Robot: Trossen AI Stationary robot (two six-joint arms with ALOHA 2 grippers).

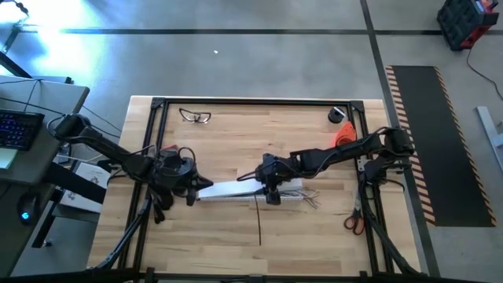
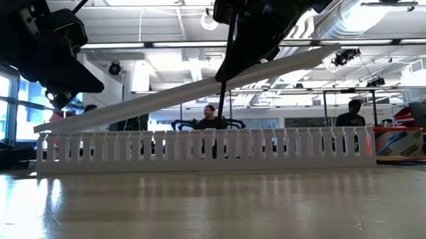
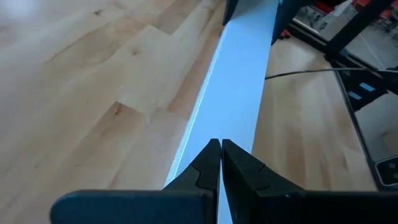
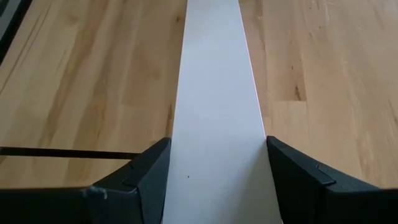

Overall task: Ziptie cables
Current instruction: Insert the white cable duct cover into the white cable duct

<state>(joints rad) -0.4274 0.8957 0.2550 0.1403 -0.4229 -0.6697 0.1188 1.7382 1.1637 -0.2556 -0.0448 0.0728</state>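
Observation:
A white slotted channel (image 2: 200, 152) lies along the table. Its flat white lid (image 1: 236, 190) (image 2: 169, 96) slants above it, with its right end high. My right gripper (image 1: 271, 191) (image 4: 214, 162) holds the lid. My left gripper (image 1: 194, 186) (image 3: 221, 149) is shut over the lid's low left end. The ziptie (image 1: 259, 224) (image 4: 62, 152), a thin dark strip, runs from my right gripper toward the near edge. The cables (image 1: 309, 200) fan out on the table by the channel's right end. My right gripper holds the channel lid across its width, pinched between the two fingers (image 4: 149, 168), one on each long edge (image 4: 180, 155). It comes from above. The lid is tilted: its right part is lifted clear, and its left end (image 2: 43, 127) is down at the channel's top. My left gripper's shut fingertips (image 3: 211, 158) lie over the lid's left end (image 3: 239, 124); whether they touch it I cannot tell.
Clear safety glasses (image 1: 195, 116) lie near the far left. A black round thing (image 1: 338, 115) and an orange object (image 1: 343, 134) sit at the far right. Orange-handled scissors (image 1: 354, 222) lie at the near right. A black frame (image 1: 157, 102) borders the table. People (image 2: 210, 116) are in the room behind.

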